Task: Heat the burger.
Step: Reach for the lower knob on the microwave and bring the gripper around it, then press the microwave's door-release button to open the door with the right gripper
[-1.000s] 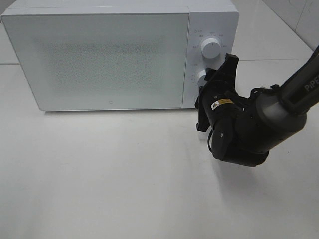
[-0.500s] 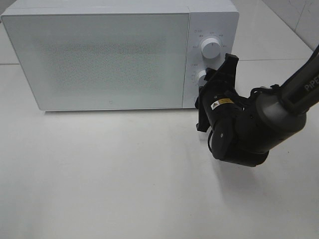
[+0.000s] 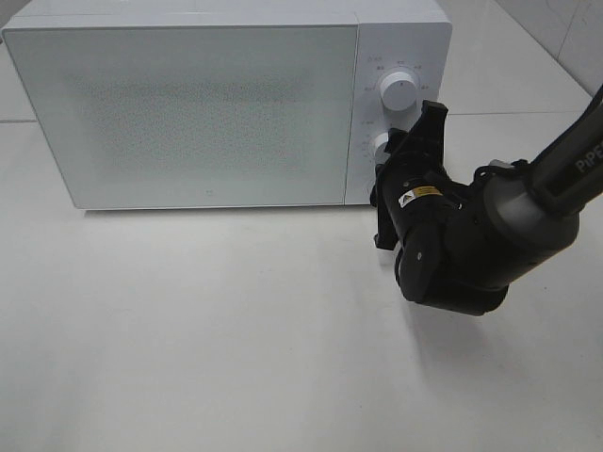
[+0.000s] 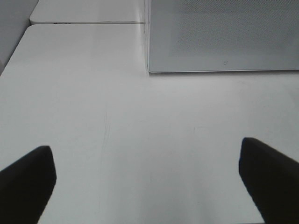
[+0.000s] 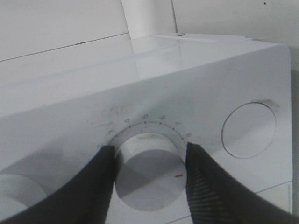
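The burger is out of view; the white microwave (image 3: 188,113) stands with its door closed. At the control panel my right gripper (image 3: 400,151) is shut on the lower knob (image 3: 381,144), just under the upper knob (image 3: 398,91). The right wrist view shows its dark fingers (image 5: 93,186) pressed on both sides of that white knob (image 5: 148,172), which has a red mark and a numbered scale around it. My left gripper (image 4: 148,182) is open over bare table, with nothing between its fingertips (image 4: 28,177), in front of the microwave's (image 4: 224,37) door corner.
The white table (image 3: 188,330) stretches in front of the microwave. My right arm's bulky wrist (image 3: 452,254) hangs over the table's right side. A seam (image 4: 84,22) between two tabletops runs behind the microwave's left end.
My right wrist has not moved while staying on the knob. Nothing else has moved.
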Tool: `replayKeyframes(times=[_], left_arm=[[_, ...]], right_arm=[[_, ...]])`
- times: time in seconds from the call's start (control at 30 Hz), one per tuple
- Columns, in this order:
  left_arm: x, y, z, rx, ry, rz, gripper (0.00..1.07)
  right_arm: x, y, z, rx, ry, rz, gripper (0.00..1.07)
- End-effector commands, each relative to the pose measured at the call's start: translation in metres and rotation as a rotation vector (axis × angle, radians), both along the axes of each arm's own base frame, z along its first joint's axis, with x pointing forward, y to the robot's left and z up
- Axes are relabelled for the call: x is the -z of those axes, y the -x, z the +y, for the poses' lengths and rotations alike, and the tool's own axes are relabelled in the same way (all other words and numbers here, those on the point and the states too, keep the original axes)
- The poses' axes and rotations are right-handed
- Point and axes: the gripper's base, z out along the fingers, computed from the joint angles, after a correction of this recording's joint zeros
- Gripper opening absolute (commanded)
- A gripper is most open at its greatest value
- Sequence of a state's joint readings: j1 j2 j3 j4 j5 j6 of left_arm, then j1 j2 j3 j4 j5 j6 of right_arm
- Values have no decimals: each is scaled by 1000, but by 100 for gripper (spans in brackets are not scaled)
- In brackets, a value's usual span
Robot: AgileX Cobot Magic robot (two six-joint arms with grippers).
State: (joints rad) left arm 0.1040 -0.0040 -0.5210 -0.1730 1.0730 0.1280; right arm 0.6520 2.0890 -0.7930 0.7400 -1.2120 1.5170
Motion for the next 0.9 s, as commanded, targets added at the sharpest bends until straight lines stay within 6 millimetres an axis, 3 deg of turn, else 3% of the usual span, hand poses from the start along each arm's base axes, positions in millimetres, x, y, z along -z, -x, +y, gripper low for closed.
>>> replayKeyframes(times=[0.03, 0.33, 0.43, 0.6, 0.9], left_arm=[[1, 3, -1, 11, 15, -13, 100], [1, 3, -1, 11, 15, -13, 100], [1, 3, -1, 11, 15, -13, 100], [1, 3, -1, 11, 15, -13, 100], [1, 3, -1, 11, 15, -13, 100]], right_arm=[[-24, -2, 7, -49, 65, -219, 37], [-18, 3, 0, -15, 106, -188, 45], [-16, 5, -1, -18, 112, -180, 62], [-16, 5, 2, -55, 119, -189, 78], [-15, 8, 3, -97, 145, -184, 75]])
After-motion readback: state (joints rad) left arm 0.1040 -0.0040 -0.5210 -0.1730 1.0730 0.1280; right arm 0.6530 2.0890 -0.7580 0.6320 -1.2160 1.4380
